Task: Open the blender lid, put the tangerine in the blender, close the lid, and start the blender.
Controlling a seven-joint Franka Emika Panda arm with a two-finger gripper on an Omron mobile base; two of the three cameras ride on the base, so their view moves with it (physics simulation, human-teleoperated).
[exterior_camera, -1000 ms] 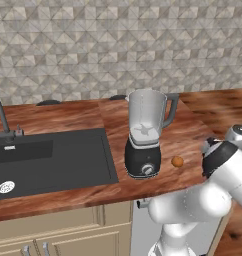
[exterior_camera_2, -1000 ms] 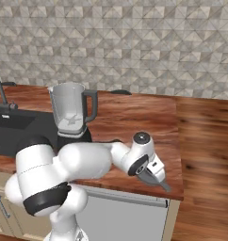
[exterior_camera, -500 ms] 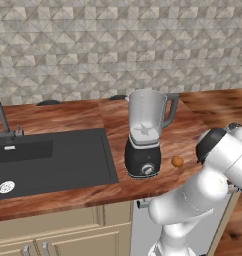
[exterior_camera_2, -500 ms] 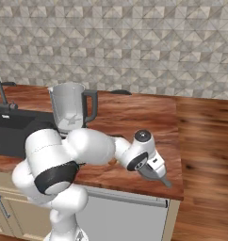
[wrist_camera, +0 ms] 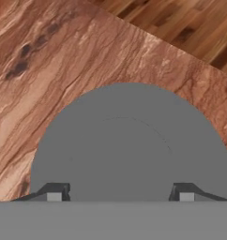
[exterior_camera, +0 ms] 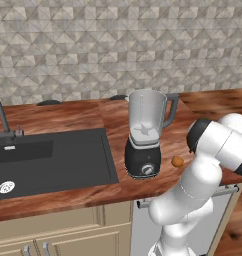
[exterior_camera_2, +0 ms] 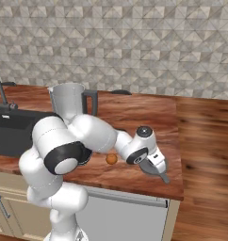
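blender lid (wrist_camera: 129,145) lying flat on counter (wrist_camera: 54,70) near its corner, fingers (wrist_camera: 54,192) spread apart over it, blender (exterior_camera: 145,135) upright, jar uncovered

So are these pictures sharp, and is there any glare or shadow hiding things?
Left base view: even light, no glare, and the tall blender with the clear grey jar and the small orange tangerine are crisp. Right base view: equally sharp, with soft shading under the white arm. Hand view: the round dark grey blender lid is a flat, featureless disc, while the wood-grain counter looks slightly soft.
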